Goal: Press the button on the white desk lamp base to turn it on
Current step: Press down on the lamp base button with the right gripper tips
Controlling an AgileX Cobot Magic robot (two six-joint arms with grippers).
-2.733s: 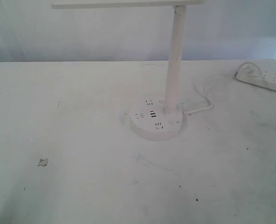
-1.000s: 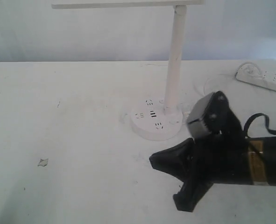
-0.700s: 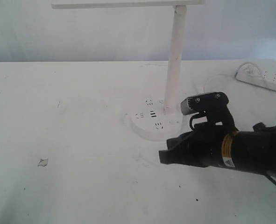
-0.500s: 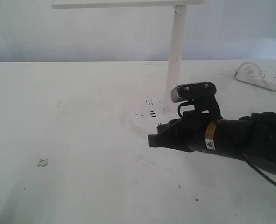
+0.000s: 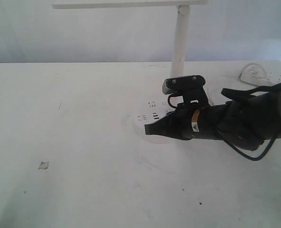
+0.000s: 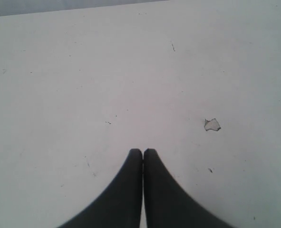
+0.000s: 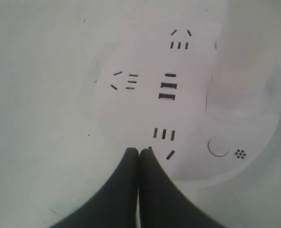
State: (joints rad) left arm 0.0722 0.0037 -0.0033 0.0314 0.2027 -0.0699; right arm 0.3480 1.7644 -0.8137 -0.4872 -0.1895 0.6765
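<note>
The right gripper (image 5: 148, 129), fingers pressed together, has its tip at the rim of the white desk lamp base (image 5: 146, 114), on the side away from the pole (image 5: 179, 42) (whether it touches the plastic I cannot tell). The button (image 7: 218, 146) sits near the pole's foot, apart from the tip. The base lies flat on the counter (image 5: 83, 142), and the pole stands upright from it, long axis vertical. The left gripper (image 6: 142, 152), likewise pressed together, hangs above the counter.

The right gripper (image 5: 149, 128), absent at first, has swept in from 3 o'clock, reaching the front-left edge of the white desk lamp base (image 5: 144, 115).
</note>
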